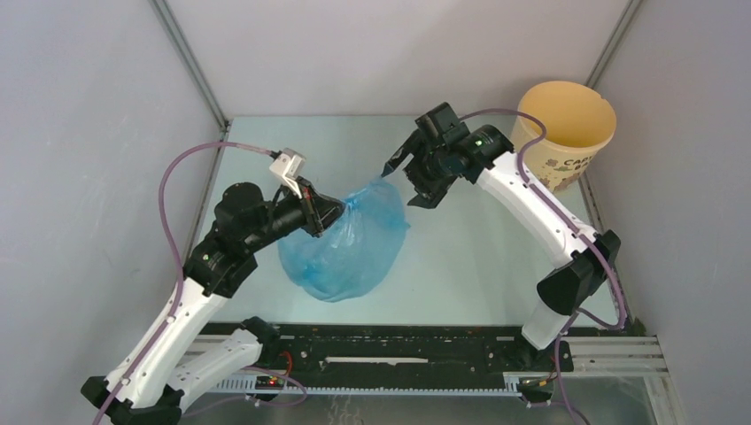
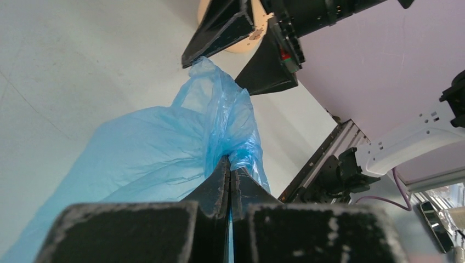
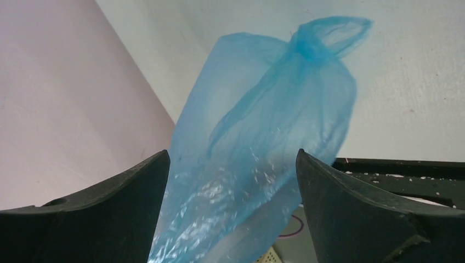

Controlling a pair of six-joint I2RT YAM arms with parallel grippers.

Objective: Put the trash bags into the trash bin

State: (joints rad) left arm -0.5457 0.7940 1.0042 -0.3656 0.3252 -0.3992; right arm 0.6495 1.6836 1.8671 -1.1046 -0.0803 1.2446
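The trash bin (image 1: pixel 567 128) stands in the far right corner, mouth open upward, with walls (image 1: pixel 686 150) close behind and to its right and the right arm (image 1: pixel 531 199) crossing just near of it. The trash bag (image 1: pixel 341 252), pinched by the left gripper (image 1: pixel 336 212), blocks the centre left; bare table (image 1: pixel 469 266) lies open between bag and right arm.

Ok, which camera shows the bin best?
Top external: most of the bin shows, open rim and side lettering, in the far right corner. Left wrist catches only a pale sliver; right wrist shows none.
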